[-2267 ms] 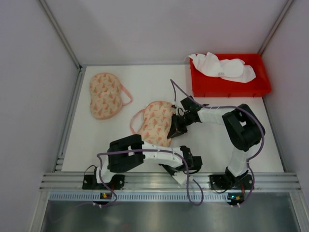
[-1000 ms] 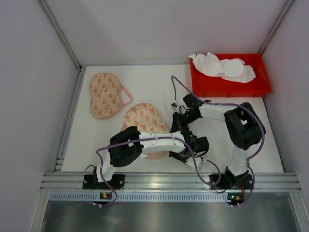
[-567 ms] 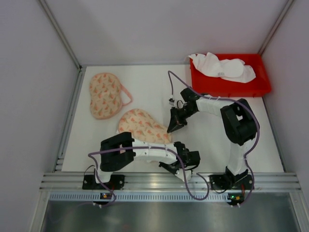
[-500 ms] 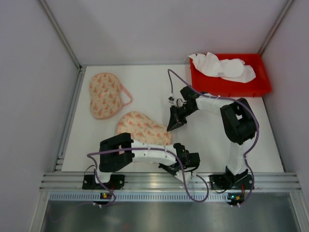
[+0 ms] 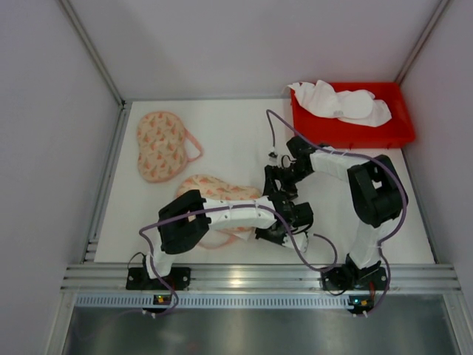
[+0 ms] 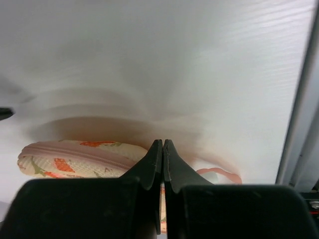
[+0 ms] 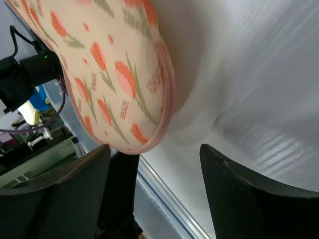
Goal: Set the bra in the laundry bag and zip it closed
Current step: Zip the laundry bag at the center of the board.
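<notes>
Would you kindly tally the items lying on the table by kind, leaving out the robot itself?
Floral laundry bags: 2, one far left, one near the centre
Red bin: 1
White fabric pile: 1, inside the bin
Total: 4

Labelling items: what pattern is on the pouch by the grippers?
Pouch: cream with red-orange flowers, pink edging; best in right wrist view.

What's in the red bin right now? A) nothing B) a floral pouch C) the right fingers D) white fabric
D: white fabric is piled in the red bin, while the far floral item and the near floral item lie out on the table.
</notes>
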Motion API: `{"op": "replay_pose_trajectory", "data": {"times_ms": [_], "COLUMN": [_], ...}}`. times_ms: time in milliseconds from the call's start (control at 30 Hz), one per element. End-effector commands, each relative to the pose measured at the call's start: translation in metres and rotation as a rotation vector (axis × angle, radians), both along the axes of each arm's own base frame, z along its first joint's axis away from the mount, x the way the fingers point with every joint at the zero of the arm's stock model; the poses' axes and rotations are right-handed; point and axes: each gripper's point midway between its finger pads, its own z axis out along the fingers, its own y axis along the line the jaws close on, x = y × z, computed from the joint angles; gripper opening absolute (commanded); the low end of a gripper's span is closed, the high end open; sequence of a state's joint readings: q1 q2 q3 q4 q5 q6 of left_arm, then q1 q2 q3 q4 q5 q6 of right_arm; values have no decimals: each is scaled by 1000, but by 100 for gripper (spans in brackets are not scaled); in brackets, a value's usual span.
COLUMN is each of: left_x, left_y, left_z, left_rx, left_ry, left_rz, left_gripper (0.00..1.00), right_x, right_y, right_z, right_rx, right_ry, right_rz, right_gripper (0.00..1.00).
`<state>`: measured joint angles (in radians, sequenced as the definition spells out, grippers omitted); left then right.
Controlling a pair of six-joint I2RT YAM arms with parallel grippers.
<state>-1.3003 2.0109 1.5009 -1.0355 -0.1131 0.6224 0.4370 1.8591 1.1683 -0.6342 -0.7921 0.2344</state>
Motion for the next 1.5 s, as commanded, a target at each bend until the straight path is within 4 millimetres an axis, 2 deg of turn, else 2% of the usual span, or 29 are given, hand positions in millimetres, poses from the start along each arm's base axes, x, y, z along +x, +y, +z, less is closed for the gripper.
{"op": "replay_pose_trajectory", "data": {"times_ms": [0,167,267,367,400,500,567,867,967,1133,1300,1333,1367,1400,1433,1467], "left_x": [18,29,31,28,26,19,10,-54,-68,-70,-61,-59,-55,-51,-48,-43], "left_y": [-14,-26,-31,-28,-24,-18,-9,27,41,50,35,32,29,20,17,14], "left_z": [13,19,22,22,21,22,18,4,2,1,6,7,7,10,11,12], "left_rx": [-48,-80,-96,-93,-86,-82,-62,-4,14,21,-19,-23,-26,-47,-56,-60], "left_ry": [-41,-65,-71,-60,-55,-42,-25,78,103,95,56,51,42,34,31,28], "left_rz": [28,34,35,34,32,25,15,-18,-12,-9,-17,-17,-15,-9,-3,1], "left_gripper": [0,0,0,0,0,0,0,0,0,0,0,0,0,0,0,0], "right_x": [-3,-5,-8,-9,-7,0,4,27,31,32,30,29,25,23,19,13], "right_y": [-3,11,16,21,22,23,21,11,8,9,10,10,9,7,5,3], "right_z": [14,21,19,21,22,23,23,18,16,16,21,21,21,21,22,20], "right_rx": [33,112,121,137,139,138,136,109,105,111,127,130,124,120,117,112], "right_ry": [-50,19,42,40,38,21,18,-6,-3,-9,-5,4,21,19,23,41], "right_rz": [10,21,32,47,47,54,46,5,-2,-6,-1,0,1,8,11,14], "right_gripper": [73,70,63,42,25,0,0,0,0,0,0,7,45,61,73,98]}}
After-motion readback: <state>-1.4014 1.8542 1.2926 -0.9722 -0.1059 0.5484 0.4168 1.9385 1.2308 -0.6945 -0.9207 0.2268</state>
